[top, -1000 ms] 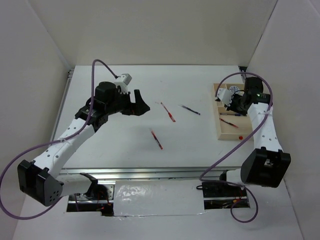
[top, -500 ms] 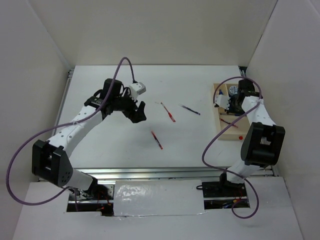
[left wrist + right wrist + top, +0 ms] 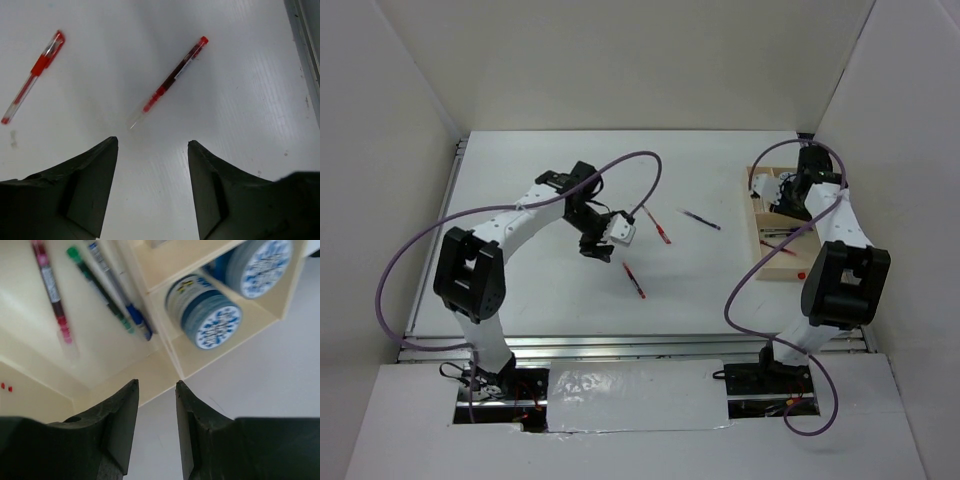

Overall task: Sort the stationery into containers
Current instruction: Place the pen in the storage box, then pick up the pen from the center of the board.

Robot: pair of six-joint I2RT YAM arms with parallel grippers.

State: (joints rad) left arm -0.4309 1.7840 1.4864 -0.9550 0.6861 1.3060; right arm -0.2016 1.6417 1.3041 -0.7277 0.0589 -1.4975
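Note:
Three pens lie loose on the white table: a red pen [image 3: 634,281], a red pen [image 3: 658,228] and a dark pen [image 3: 701,220]. My left gripper [image 3: 601,243] is open and empty, just left of the two red ones. In the left wrist view it [image 3: 152,145] hovers above the table with one red pen [image 3: 170,82] just ahead and another [image 3: 32,75] at the far left. My right gripper [image 3: 776,196] [image 3: 156,385] is open and empty over the beige tray [image 3: 761,250] [image 3: 150,375]. Two blue-and-white rolls [image 3: 210,312] [image 3: 260,262] sit in small compartments. Several pens [image 3: 100,287] lie in the long one. The white bottle is not clear.
White walls close in the table on the left, back and right. The tray stands at the table's right edge. A purple cable loops from each arm, the left one arching over the table's middle [image 3: 650,160]. A metal rail [image 3: 620,345] runs along the near edge.
My left arm has swung right and folded, bringing its gripper down beside the red pens. My right gripper has stayed over the tray's far end, shifting only slightly.

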